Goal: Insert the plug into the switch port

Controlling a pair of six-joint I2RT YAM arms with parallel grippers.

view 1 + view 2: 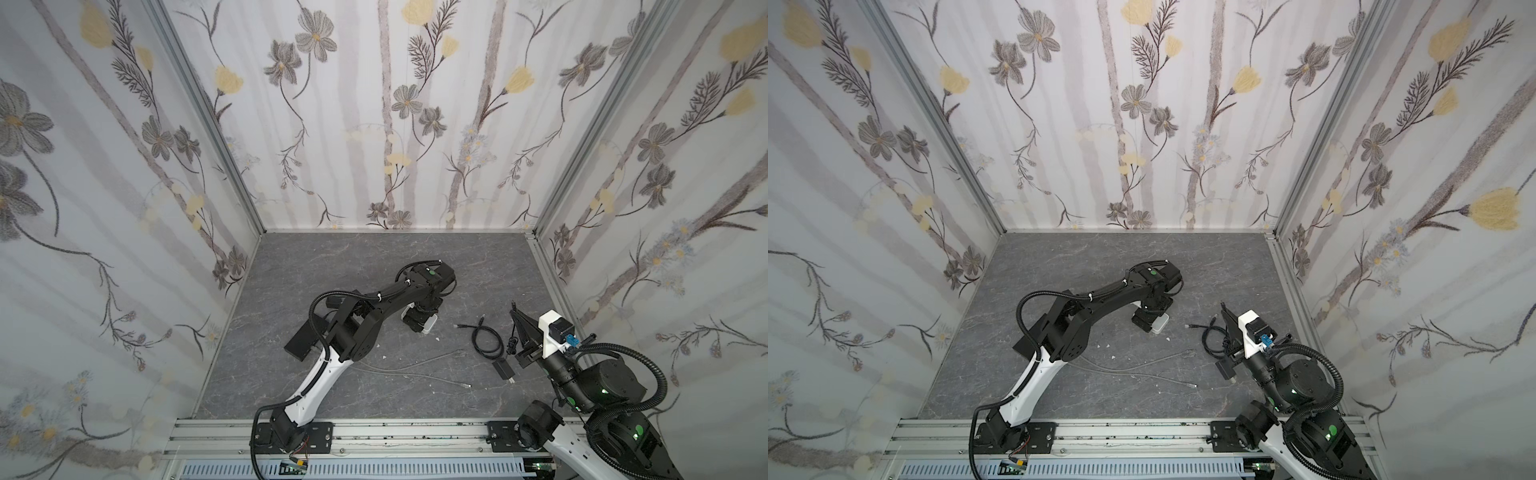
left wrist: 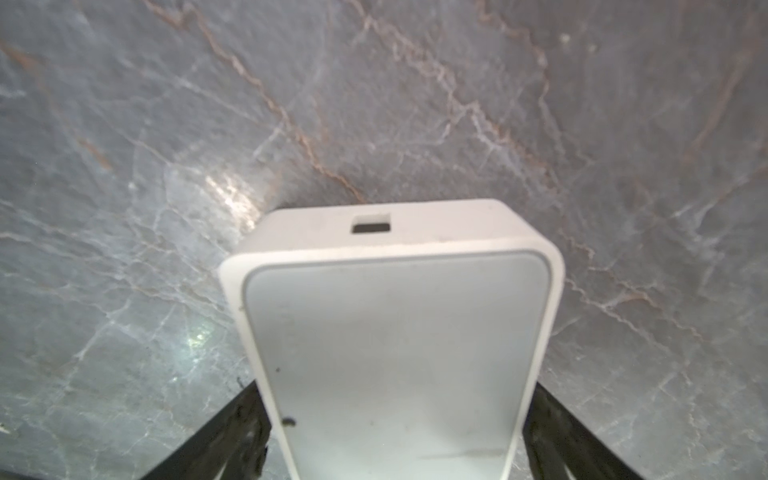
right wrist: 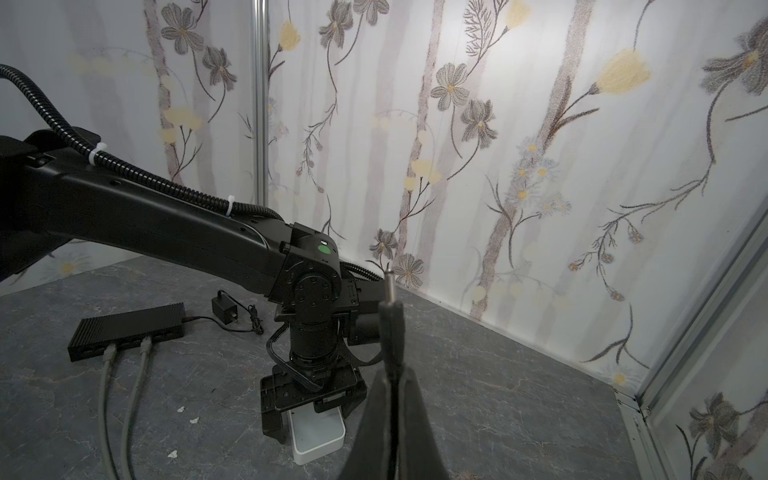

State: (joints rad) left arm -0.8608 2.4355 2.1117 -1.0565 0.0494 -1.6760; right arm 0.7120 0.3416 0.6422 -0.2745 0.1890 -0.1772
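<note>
A small flat white box (image 2: 395, 353) with a pale grey top lies on the grey marble table in both top views (image 1: 430, 325) (image 1: 1160, 324). The switch port (image 2: 371, 227) is a small dark slot in its thin end face. My left gripper (image 2: 397, 390) reaches down over the box (image 3: 318, 432), and its black fingers (image 2: 245, 419) rest against the two long sides. To the right, my right gripper (image 3: 392, 374) (image 1: 519, 322) is shut on a black barrel plug (image 3: 390, 328). The plug's metal tip points away from the fingers, above the table and apart from the box.
A black hub (image 3: 124, 328) with two grey cables (image 3: 108, 395) plugged in sits behind the left arm (image 1: 301, 338). A coiled black cable (image 1: 486, 338) and a black power adapter (image 1: 503, 369) lie by the right gripper. Grey cables (image 1: 415, 365) cross the table front. Flowered walls enclose three sides.
</note>
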